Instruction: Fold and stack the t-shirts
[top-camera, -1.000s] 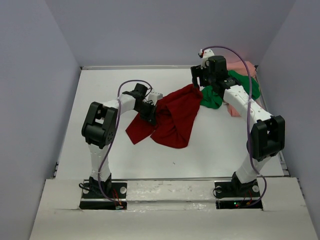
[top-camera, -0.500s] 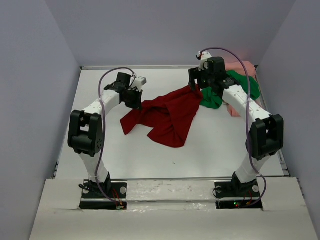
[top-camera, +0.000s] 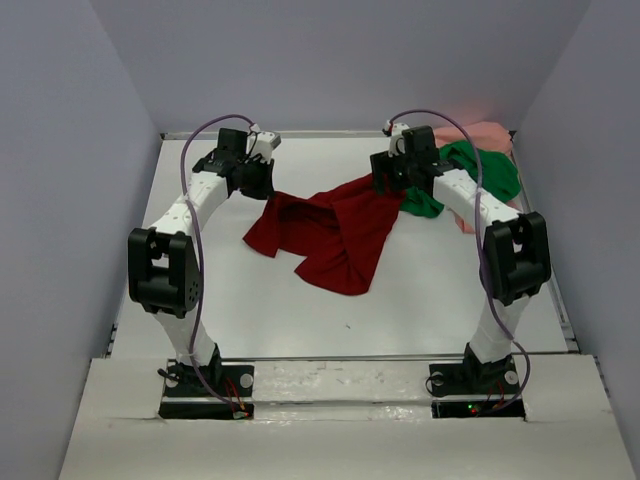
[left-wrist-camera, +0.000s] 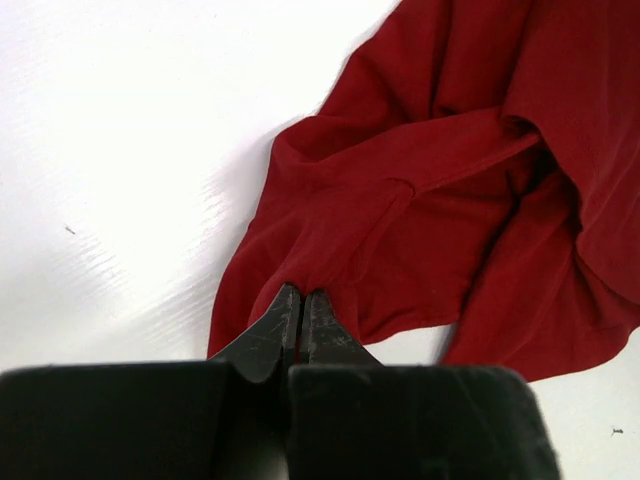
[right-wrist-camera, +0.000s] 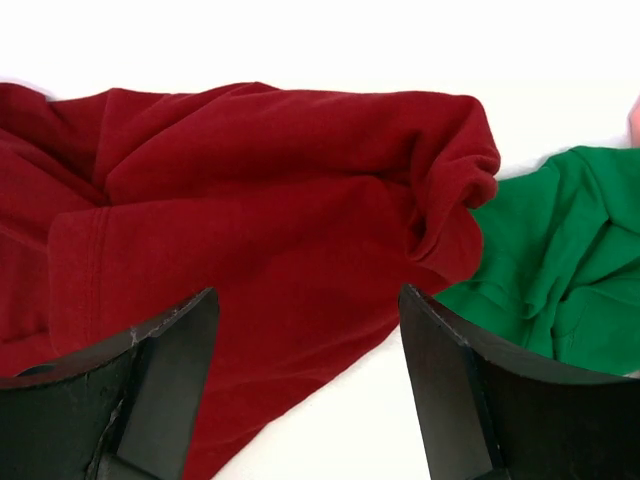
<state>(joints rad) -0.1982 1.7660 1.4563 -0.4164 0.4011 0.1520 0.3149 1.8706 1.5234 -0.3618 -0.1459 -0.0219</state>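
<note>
Looking from above, the dark red t-shirt (top-camera: 335, 235) sprawls crumpled at centre, with the green t-shirt (top-camera: 490, 172) and pink t-shirt (top-camera: 488, 131) heaped far right; nothing is folded. Left wrist: the left gripper (left-wrist-camera: 302, 305) pinches its edge. Right wrist: the right gripper (right-wrist-camera: 305, 310) hangs spread over red cloth.

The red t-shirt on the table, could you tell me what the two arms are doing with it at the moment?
The left gripper is shut on an edge of the dark red t-shirt, which lies crumpled on the table. The right gripper hovers open over its other end, beside the green t-shirt, heaped with the pink t-shirt in the far right corner. Nothing is folded yet.
</note>
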